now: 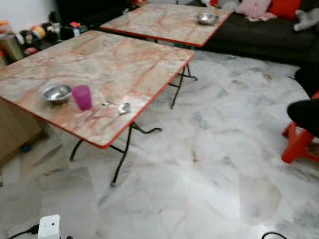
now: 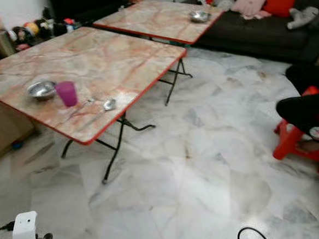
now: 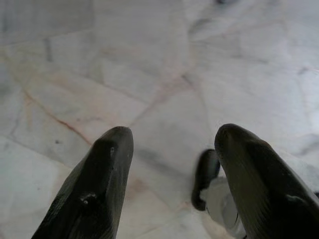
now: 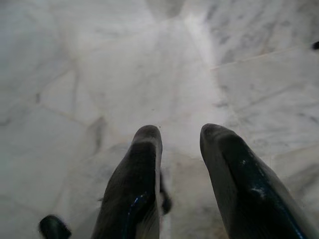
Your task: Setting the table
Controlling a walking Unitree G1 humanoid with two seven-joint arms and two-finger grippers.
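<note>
Tableware sits near the front edge of the near folding table (image 1: 97, 66) — a steel bowl (image 1: 56, 93), a pink cup (image 1: 83, 97) just beside it, and a spoon (image 1: 123, 108) a little apart. A second steel bowl (image 1: 207, 18) rests on the far table (image 1: 160, 24), by the dark sofa (image 1: 275, 34). Left gripper (image 3: 172, 144) hangs over the marble floor (image 1: 210, 172), fingers spread — nothing between them. Right gripper (image 4: 179, 137) likewise, fingers parted. A seated person's leg (image 1: 313, 111) rests by a red stool (image 1: 303, 146).
</note>
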